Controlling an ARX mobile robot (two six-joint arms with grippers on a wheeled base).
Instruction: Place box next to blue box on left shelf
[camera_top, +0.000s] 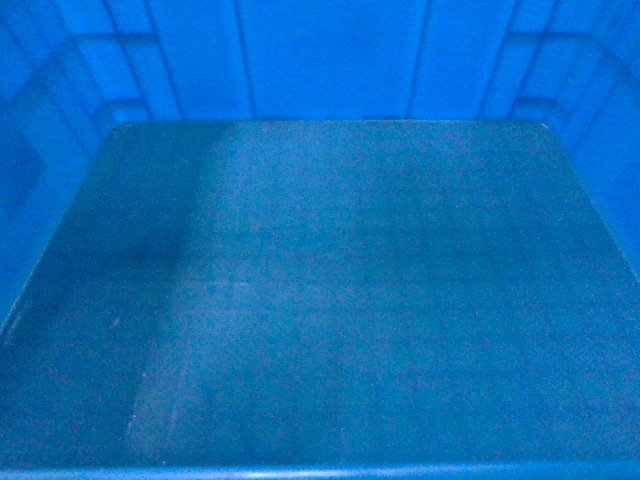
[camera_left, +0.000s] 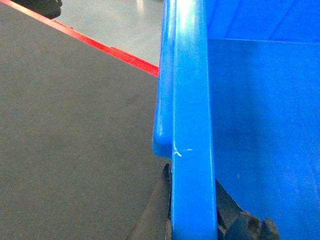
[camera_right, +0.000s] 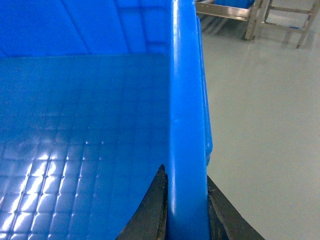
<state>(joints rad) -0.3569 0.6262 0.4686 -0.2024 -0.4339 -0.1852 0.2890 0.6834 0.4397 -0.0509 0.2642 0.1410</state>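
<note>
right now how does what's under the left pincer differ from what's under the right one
Beside the left pincer lies a dark matte surface with a red edge; beside the right pincer lies pale glossy floor with metal frames beyond. Both pincers clamp the crate's blue rim.

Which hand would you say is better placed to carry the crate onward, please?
Neither alone: the left hand and the right hand each clamp an opposite rim of the crate, so both should carry.

dark red-edged surface (camera_left: 65, 130) lies beside the blue box (camera_left: 192, 125).
</note>
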